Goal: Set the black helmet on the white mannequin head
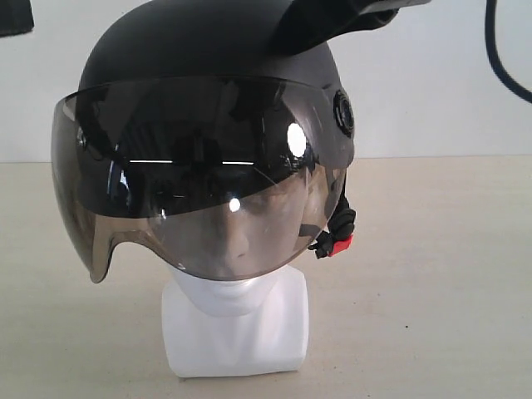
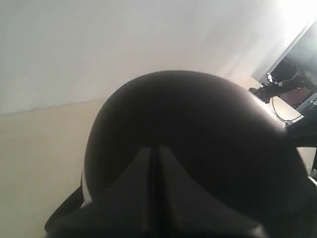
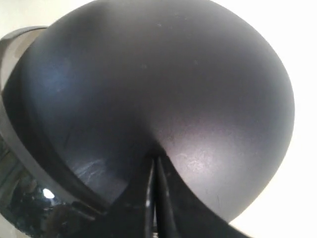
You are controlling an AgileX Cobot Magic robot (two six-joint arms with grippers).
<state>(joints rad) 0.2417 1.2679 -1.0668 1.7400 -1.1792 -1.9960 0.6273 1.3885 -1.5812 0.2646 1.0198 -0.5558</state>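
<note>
Black helmet sits on the white mannequin head, with its smoky visor over the face. Your right gripper is clenched on nothing, its tips together against the shell. Your left gripper is closed the same way at the dome. A black arm slants down onto the crown from the upper right.

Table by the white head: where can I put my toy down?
Bare table lies right of the white mannequin head, back to the wall, and left of its base too. Crowded: under the black helmet, whose visor overhangs, and on top, where the left gripper and right gripper, both shut, touch its shell.
</note>
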